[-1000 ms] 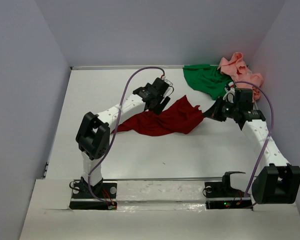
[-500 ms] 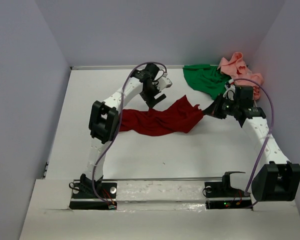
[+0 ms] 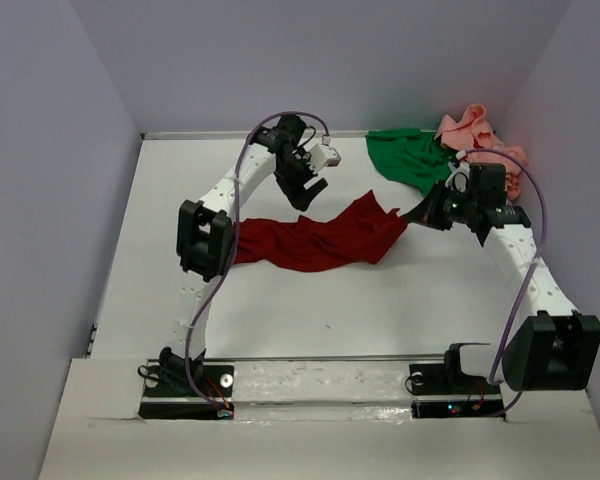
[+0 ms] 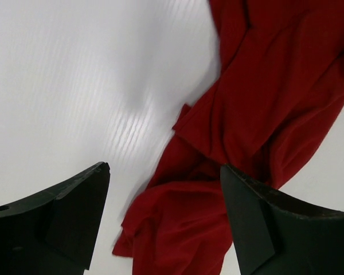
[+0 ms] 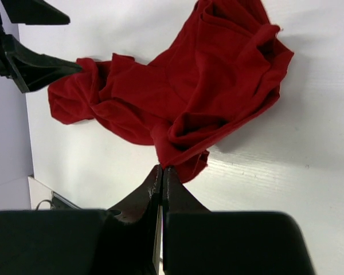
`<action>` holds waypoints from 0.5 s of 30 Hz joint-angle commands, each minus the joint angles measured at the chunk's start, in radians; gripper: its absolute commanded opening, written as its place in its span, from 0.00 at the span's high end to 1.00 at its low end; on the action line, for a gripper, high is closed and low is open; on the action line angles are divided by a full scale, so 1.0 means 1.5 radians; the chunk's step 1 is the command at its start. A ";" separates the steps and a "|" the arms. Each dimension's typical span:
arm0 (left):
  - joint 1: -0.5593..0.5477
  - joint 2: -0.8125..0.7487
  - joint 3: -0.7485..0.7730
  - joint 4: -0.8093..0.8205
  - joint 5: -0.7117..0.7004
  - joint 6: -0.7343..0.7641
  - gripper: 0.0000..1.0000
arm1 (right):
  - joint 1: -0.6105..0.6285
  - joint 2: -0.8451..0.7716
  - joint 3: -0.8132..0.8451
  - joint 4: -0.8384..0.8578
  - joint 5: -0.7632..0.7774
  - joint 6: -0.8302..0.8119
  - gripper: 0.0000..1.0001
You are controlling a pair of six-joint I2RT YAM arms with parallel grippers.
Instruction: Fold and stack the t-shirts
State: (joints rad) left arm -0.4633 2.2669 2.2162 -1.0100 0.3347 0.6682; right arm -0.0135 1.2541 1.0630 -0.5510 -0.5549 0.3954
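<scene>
The dark red t-shirt [image 3: 315, 240] lies crumpled and stretched across the middle of the white table. My left gripper [image 3: 306, 193] hovers open just above and behind its middle. In the left wrist view the red cloth [image 4: 241, 132] lies below the wide-apart jaws [image 4: 164, 167], with nothing between them. My right gripper [image 3: 414, 216] is shut on the shirt's right edge; the right wrist view shows the cloth [image 5: 183, 91] pinched at the fingertips [image 5: 162, 168]. The bright green t-shirt [image 3: 410, 160] and the salmon pink t-shirt [image 3: 475, 135] lie bunched at the back right corner.
Grey walls close in the table [image 3: 330, 300] on the left, back and right. The green and pink shirts lie close behind the right arm [image 3: 520, 265]. Purple cables loop over both arms. The left gripper's fingers [image 5: 34, 66] show at the top left of the right wrist view.
My left gripper has let go of the red shirt, opened, and lifted toward the back of the table. The right gripper kept its hold and shifted slightly toward the back.
</scene>
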 commanded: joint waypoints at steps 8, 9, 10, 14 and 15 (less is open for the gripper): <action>0.021 -0.061 -0.024 0.341 0.143 -0.271 0.10 | -0.004 0.120 0.043 0.180 -0.021 0.039 1.00; 0.032 -0.068 -0.057 0.383 0.154 -0.364 0.09 | -0.004 0.122 0.039 0.183 -0.022 0.041 1.00; 0.033 -0.078 -0.090 0.468 0.160 -0.404 0.08 | -0.004 0.122 0.041 0.172 -0.021 0.041 1.00; 0.031 -0.172 -0.321 0.662 0.112 -0.614 0.12 | -0.004 0.111 0.071 0.109 0.010 0.035 1.00; 0.027 -0.193 -0.358 0.683 0.060 -0.679 0.13 | -0.004 0.104 0.078 0.096 0.019 0.046 1.00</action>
State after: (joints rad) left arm -0.4030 2.1208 1.8366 -0.2684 0.4870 0.0055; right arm -0.0135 1.4593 1.1011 -0.3939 -0.5526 0.4438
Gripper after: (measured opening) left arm 0.876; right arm 0.016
